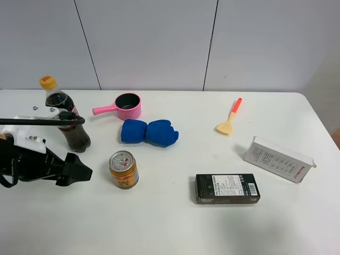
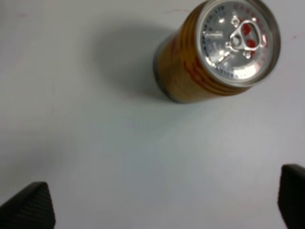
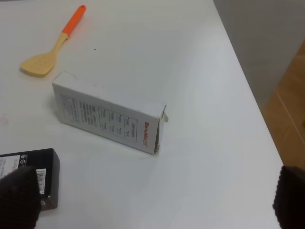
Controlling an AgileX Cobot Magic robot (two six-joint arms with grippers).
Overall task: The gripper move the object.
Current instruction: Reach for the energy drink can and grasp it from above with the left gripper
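Observation:
The object is a small gold-yellow can (image 1: 124, 170) with red markings and a silver pull-tab top. It stands upright on the white table (image 1: 175, 223). My left gripper (image 1: 81, 172) is low over the table just left of the can, apart from it and pointing at it. In the left wrist view the can (image 2: 214, 52) lies ahead of the left gripper (image 2: 162, 210), whose jaws are wide open and empty. My right gripper (image 3: 152, 205) is open and empty; it is out of the high view.
A dark cola bottle (image 1: 66, 114) stands behind the left arm. A pink pot (image 1: 126, 106) and blue soft object (image 1: 149, 133) lie behind the can. A black box (image 1: 227, 188), white box (image 1: 279, 159) and orange-handled spatula (image 1: 229, 118) are to the right.

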